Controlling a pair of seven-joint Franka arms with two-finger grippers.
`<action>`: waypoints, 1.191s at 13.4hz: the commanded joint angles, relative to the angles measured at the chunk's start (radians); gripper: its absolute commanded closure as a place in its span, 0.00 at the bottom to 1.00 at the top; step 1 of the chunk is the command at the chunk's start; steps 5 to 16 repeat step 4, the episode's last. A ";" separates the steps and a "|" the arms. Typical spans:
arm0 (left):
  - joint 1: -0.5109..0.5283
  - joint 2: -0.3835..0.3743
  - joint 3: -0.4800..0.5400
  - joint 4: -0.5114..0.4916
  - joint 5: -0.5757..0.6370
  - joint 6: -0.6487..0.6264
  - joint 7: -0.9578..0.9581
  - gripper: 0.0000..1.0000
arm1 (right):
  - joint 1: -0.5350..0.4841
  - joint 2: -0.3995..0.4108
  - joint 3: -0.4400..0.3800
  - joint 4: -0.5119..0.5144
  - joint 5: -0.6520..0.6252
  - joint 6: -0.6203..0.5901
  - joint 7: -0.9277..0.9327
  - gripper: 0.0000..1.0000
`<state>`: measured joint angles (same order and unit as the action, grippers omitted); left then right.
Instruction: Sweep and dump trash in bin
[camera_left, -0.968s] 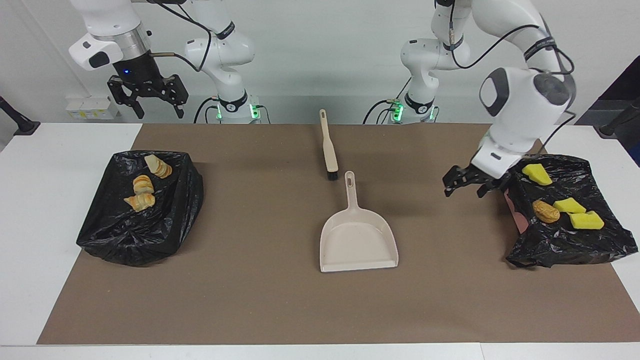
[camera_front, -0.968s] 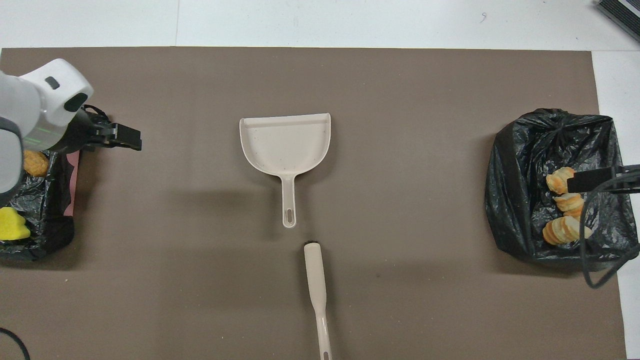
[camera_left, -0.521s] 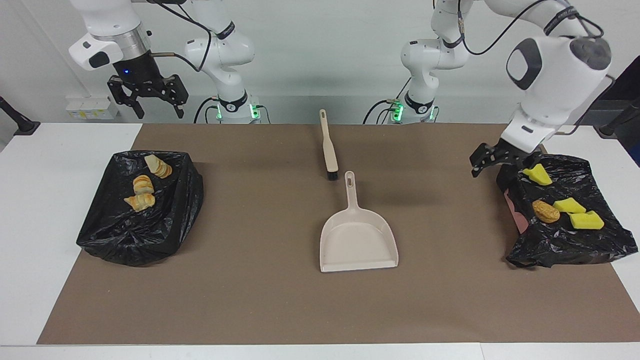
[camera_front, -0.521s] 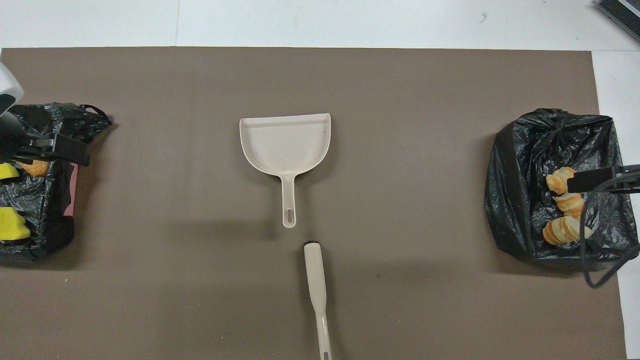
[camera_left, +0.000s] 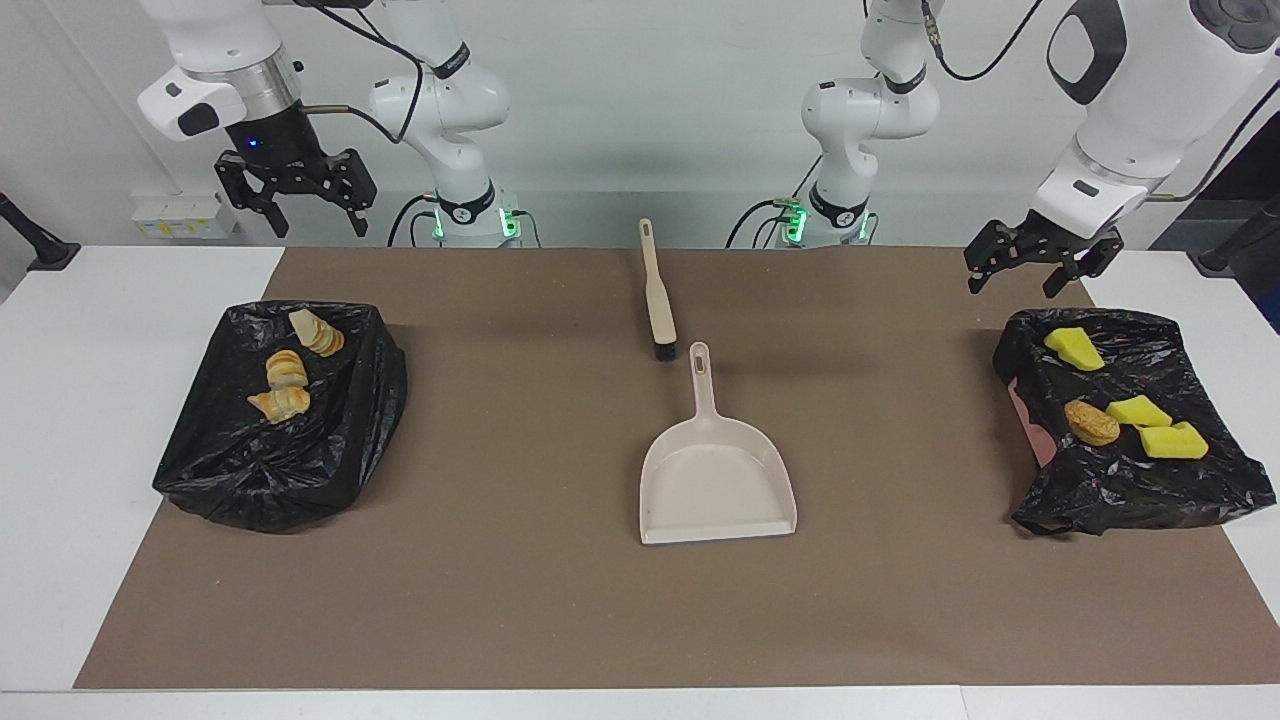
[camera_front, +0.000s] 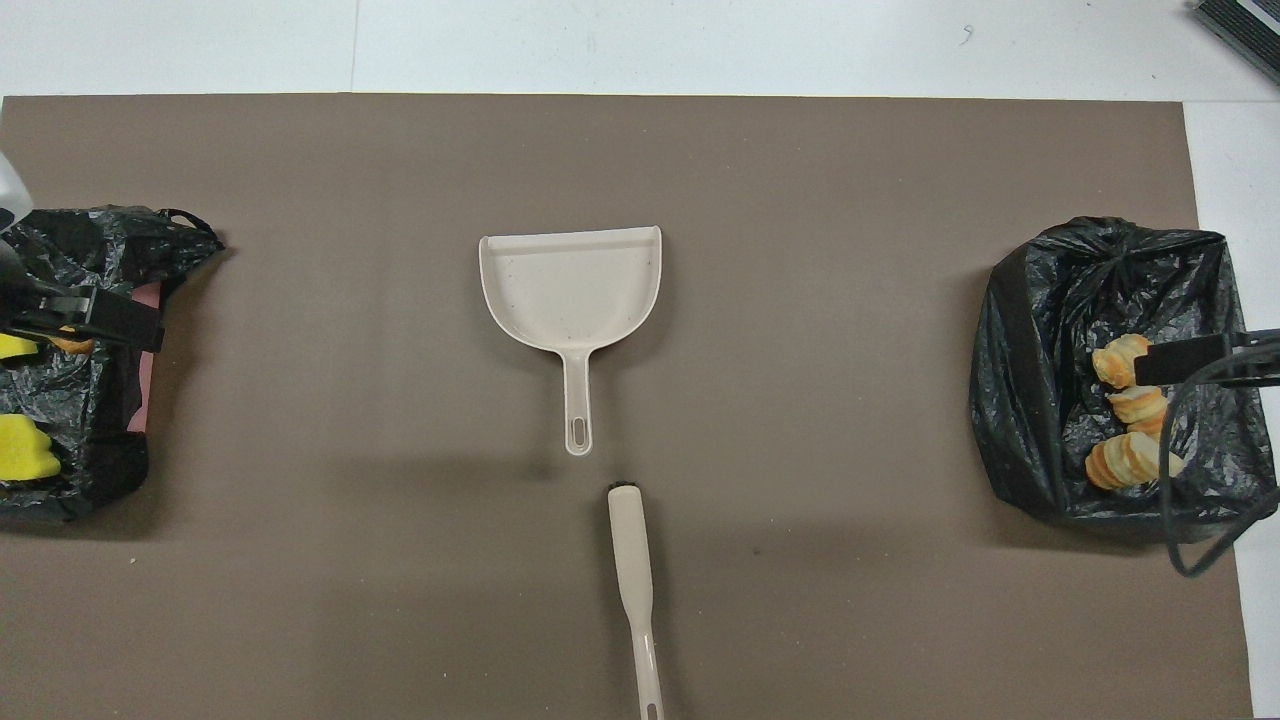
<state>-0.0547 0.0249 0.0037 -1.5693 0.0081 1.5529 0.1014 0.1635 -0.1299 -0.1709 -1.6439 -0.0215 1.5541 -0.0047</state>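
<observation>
Two bins lined with black bags hold the trash. In the bin (camera_left: 250, 490) at the right arm's end lie striped pastry pieces (camera_left: 286, 371). The bin (camera_left: 1120, 490) at the left arm's end holds yellow sponge wedges (camera_left: 1140, 411) and one brown pastry (camera_left: 1091, 423). A beige dustpan (camera_left: 716, 475) lies empty mid-mat. Its handle points at a beige brush (camera_left: 657, 295), which lies nearer to the robots. My left gripper (camera_left: 1012, 288) hangs open and empty over the mat's edge beside its bin. My right gripper (camera_left: 320, 230) waits open and empty, raised over the pastry bin.
A brown mat (camera_left: 520, 600) covers most of the white table (camera_left: 90, 340). In the overhead view, the dustpan (camera_front: 572, 290) and brush (camera_front: 632, 560) sit mid-mat, between the pastry bin (camera_front: 1030, 440) and the sponge bin (camera_front: 70, 490).
My left gripper has risen and pulled back toward the robots, from well up beside the sponge bin's edge to high over the mat's edge. The right arm and all objects have stayed put.
</observation>
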 joint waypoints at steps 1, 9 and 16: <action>0.001 -0.004 0.002 0.021 0.013 -0.042 0.020 0.00 | -0.010 -0.010 0.004 -0.008 0.000 0.001 -0.028 0.00; 0.001 0.000 0.004 0.032 0.012 -0.036 0.040 0.00 | -0.010 -0.010 0.004 -0.008 0.000 0.001 -0.026 0.00; 0.001 0.000 0.004 0.032 0.012 -0.036 0.040 0.00 | -0.010 -0.010 0.004 -0.008 0.000 0.001 -0.026 0.00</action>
